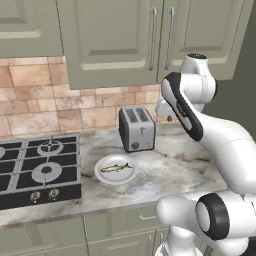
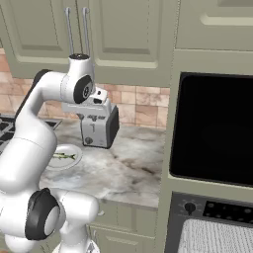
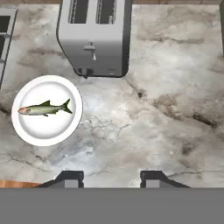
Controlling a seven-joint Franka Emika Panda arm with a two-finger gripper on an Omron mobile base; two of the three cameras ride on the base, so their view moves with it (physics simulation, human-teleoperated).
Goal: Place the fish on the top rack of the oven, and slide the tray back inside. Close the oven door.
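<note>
The fish [image 3: 45, 108] is seen lying flat on a round white plate [image 3: 26, 128] at the left of the hand view, its head toward the left edge. In the left base view the same plate [image 1: 116, 177] is found low in the middle of the frame on the marbled counter [image 1: 175, 167], just in front of a silver toaster [image 1: 136, 128] and to the right of a black gas hob [image 1: 30, 170]. The gripper [image 3: 111, 178] is held high above the counter, well apart from the fish; its two finger tips are spread with bare counter between them, and nothing is grasped. At the lower right of the right base view, what appears to be a wire rack [image 2: 217, 237] is partly shown below a row of oven knobs [image 2: 190, 207].
</note>
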